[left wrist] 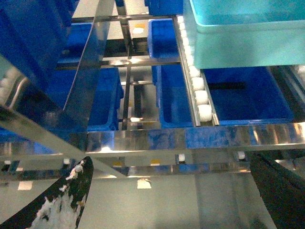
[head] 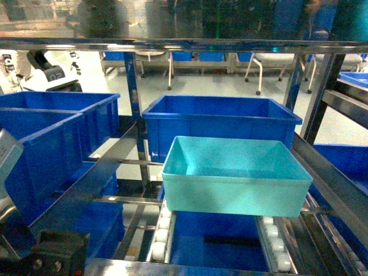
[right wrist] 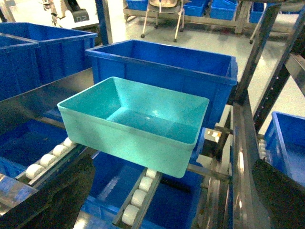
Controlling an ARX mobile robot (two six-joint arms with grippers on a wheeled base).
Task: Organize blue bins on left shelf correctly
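Room: we face a workshop floor with chair legs and more blue crates in the background, seen through the left shelf (head: pixel 190 45), a steel rack with shiny rails.
Lane: sloped tracks of white rollers (head: pixel 163 233) run toward us; more dark bins sit on a lower level beneath them.
Task bin: the turquoise bin (head: pixel 236 175) sits empty on the roller lane in the middle bay, its far wall just in front of, perhaps touching, a royal-blue bin (head: pixel 221 123) behind it; we cannot tell which.
Skew: in the right wrist view the turquoise bin (right wrist: pixel 136 121) looks turned slightly against the lane, one corner overhanging the rollers.
Neighbours: two more royal-blue bins (head: pixel 52 135) fill the bay to the left.
Left gripper (left wrist: pixel 171 191): we see a dark finger at each lower corner of its wrist view, wide apart, nothing between them, short of the front rail.
Right gripper (right wrist: pixel 171 195): likewise spread wide and empty, low in front of the turquoise bin.
Risk, sliding: we judge the smooth tub could roll down the sloped lane if nudged.
Risk, snagging: a skewed push could jam a corner against a side rail.
Risk, grip: glossy tapering walls may slip from a one-sided pinch.
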